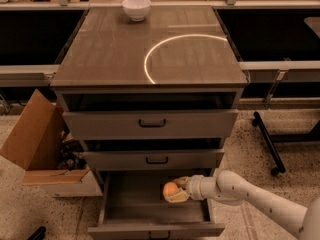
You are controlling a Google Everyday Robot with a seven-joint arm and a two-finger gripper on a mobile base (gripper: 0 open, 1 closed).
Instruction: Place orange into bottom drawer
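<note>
Reaching in from the right, the gripper clasps the orange above the floor of the open bottom drawer, just below the middle drawer. A white bowl sits on the counter, and a cardboard box stands at the cabinet's left.

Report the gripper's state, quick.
Gripper: closed on the orange, holding it over the open bottom drawer.
</note>
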